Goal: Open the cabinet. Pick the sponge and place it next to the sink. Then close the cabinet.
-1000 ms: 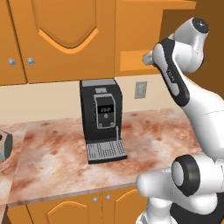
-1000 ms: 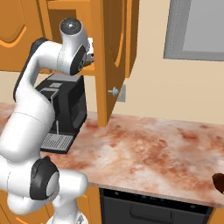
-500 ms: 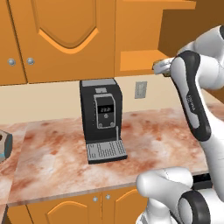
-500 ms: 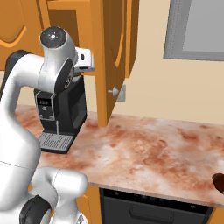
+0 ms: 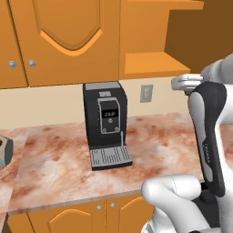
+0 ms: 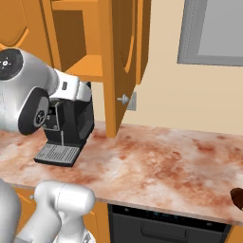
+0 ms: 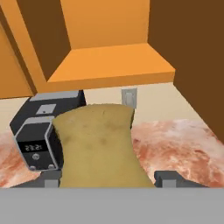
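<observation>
Olive-yellow sponge [image 7: 97,146]: held between the pincer's [image 7: 105,178] two dark tips, squeezed in at the waist, flaring toward its far end; it rises straight ahead of the pincer.
Sponge look: matte, faintly mottled, soft-edged block; the pinch deforms it, so I judge it light and compliant, unlikely to slip at this grip.
Pincer state: closed on the sponge, tips just showing at either side of its base.
Change: over the last second the arm has swung out and away from the cabinet [image 6: 114,66], with the wrist now lower and further from the shelf [image 7: 111,61]; the shelf, ahead of and above the pincer, lies bare.
Meaning for task: pick looks done, door open; carry to the sink and closing remain.
Cabinet door: hangs open to one side of the pincer, round knob [image 6: 124,99] facing the counter.
Coffee machine [image 5: 105,124]: below and beyond the pincer, on the marbled counter [image 6: 166,161].
Sink: cannot place it from here.
</observation>
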You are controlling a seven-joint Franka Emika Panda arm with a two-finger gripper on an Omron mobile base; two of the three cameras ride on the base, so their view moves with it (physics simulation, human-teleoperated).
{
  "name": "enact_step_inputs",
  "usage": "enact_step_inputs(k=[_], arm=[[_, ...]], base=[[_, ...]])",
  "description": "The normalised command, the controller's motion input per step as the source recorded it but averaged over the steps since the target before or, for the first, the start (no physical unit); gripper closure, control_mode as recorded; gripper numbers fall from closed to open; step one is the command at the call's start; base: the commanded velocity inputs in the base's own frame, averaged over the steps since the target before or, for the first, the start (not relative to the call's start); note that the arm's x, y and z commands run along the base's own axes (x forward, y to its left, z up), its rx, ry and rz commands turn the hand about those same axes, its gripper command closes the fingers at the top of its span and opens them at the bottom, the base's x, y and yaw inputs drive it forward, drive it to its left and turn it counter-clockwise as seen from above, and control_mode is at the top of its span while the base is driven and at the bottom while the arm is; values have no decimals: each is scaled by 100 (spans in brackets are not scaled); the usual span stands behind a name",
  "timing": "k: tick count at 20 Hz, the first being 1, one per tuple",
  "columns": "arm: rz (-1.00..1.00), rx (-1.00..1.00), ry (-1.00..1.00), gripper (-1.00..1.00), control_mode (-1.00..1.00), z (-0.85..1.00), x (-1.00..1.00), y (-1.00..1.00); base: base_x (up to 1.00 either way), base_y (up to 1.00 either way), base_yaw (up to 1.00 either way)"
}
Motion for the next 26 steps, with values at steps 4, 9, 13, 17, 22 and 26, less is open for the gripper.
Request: enact_step_inputs(k=[4, 9, 13, 17, 22, 26], arm=[[-23, 0, 0, 100, -100, 0, -100, 0], [-4, 0, 0, 100, -100, 0, -73, -4], [0, 0, 1, 100, -100, 0, -1, 0], [5, 0, 17, 100, -100, 0, -2, 0], [1, 0, 9, 100, -100, 0, -14, 1], [0, 0, 0, 100, -100, 0, -63, 0]], base=[[0, 0, 0], [0, 0, 0], [0, 0, 0], [0, 0, 0], [0, 0, 0], [0, 0, 0]])
